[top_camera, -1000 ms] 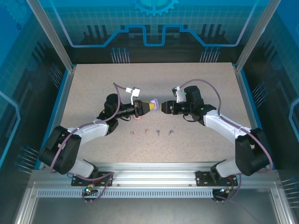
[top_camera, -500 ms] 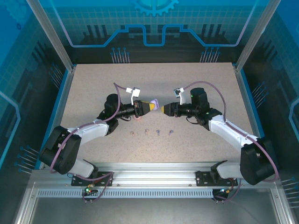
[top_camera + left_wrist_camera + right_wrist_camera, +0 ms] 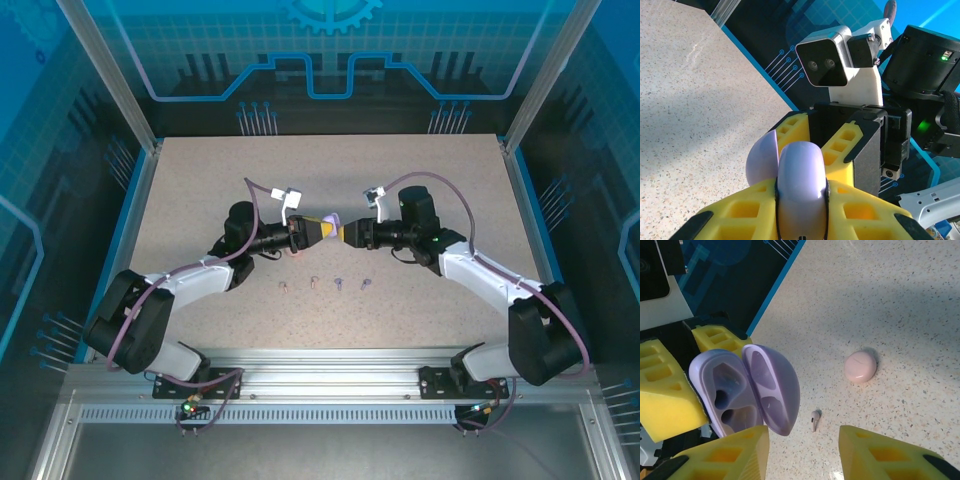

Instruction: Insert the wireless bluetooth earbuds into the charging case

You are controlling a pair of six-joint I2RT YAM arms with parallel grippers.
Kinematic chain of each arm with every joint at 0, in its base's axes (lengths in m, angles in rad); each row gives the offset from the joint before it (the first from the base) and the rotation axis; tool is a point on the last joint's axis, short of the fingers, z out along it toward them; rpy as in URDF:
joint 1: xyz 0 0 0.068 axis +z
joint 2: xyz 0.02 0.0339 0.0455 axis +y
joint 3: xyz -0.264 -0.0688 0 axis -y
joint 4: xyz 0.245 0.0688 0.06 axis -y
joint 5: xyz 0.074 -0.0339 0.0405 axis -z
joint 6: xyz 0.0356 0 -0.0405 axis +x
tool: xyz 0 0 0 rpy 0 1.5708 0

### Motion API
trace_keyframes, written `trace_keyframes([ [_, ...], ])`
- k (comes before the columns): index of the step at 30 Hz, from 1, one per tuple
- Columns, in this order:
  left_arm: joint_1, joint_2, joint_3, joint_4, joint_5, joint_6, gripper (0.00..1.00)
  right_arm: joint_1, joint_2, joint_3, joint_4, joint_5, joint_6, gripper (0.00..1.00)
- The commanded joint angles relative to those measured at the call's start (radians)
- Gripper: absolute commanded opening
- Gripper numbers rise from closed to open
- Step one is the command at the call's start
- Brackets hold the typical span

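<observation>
From above, four earbuds (image 3: 313, 282) are seen on the table (image 3: 200, 180). At the left wrist, the purple case (image 3: 801, 170) is pinched by the left end effector (image 3: 801, 202). At the right wrist, it is seen open and empty, the right end effector (image 3: 802, 452) spread, the pink case (image 3: 860, 366) shut.

The left gripper (image 3: 801, 186) and the right gripper (image 3: 802, 436) both have yellow fingers (image 3: 855, 210) edged in black. Between the left one's fingers sits a lilac case (image 3: 747, 390); beneath the right gripper, a pale pink case (image 3: 860, 366) and a pale pink earbud (image 3: 813, 420) lie on the beige, dark-speckled table (image 3: 900, 300).
</observation>
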Motion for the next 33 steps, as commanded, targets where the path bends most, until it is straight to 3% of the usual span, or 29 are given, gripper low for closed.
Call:
trace_keyframes([
  [1,-0.005,-0.014,0.025,0.021,0.026,0.029,0.0,0.01,0.021,0.027,0.022,0.006,0.01,0.41],
  [13,-0.008,-0.015,0.018,0.03,0.028,0.027,0.0,0.014,0.05,0.074,0.02,0.023,0.02,0.35],
  [25,-0.009,-0.017,0.022,0.031,0.023,0.026,0.0,0.022,0.074,0.07,0.024,0.017,0.017,0.21],
  [33,-0.009,-0.015,0.023,0.025,0.025,0.027,0.0,0.032,0.093,0.108,0.002,0.012,0.005,0.0],
])
